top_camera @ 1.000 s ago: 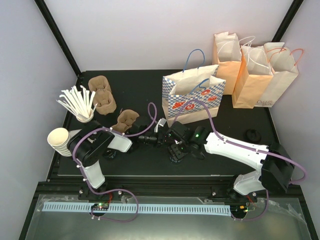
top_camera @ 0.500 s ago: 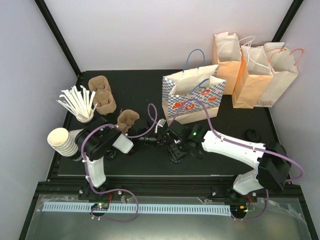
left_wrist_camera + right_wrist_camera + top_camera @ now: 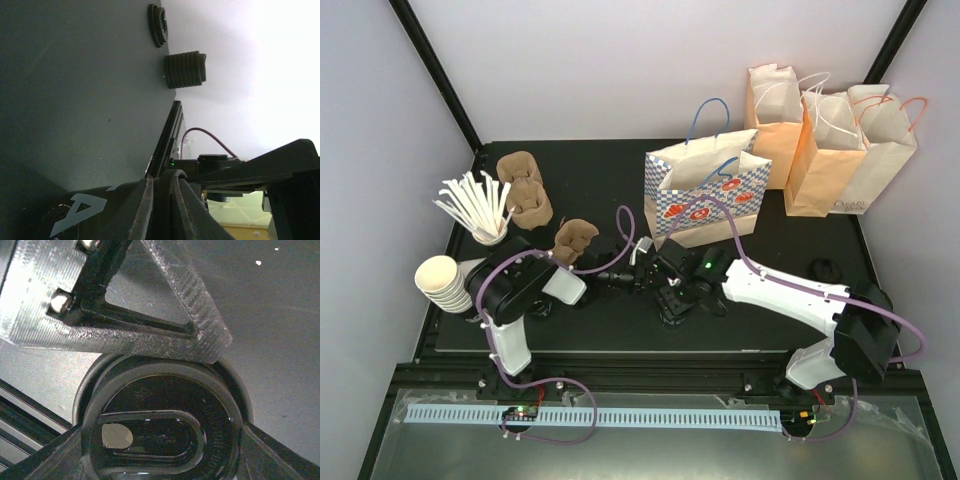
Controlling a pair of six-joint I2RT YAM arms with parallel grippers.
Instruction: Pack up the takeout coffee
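Observation:
The takeout coffee [image 3: 671, 304] is a small black cup with a round black lid, standing on the black mat in front of the blue patterned bag. In the right wrist view its lid [image 3: 160, 435] fills the lower frame. My right gripper [image 3: 676, 293] grips the cup, and in its own view [image 3: 165, 415] one grey finger [image 3: 165, 335] presses the lid rim from above while dark finger parts flank it below. My left gripper [image 3: 642, 276] sits just left of the cup, and in its own view [image 3: 162, 186] its fingers are slightly apart.
A blue patterned paper bag [image 3: 705, 195] stands open behind the cup. Orange paper bags [image 3: 820, 140] stand at the back right. Brown pulp carriers [image 3: 525, 190], white stirrers [image 3: 475, 205] and stacked cream cups [image 3: 440, 280] are at the left. A loose black lid [image 3: 823, 268] lies at the right, and a lid stack [image 3: 185, 70] shows in the left wrist view.
My left arm's elbow has swung but its gripper has stayed in place. My right gripper has stayed still over the cup. The cup has barely moved.

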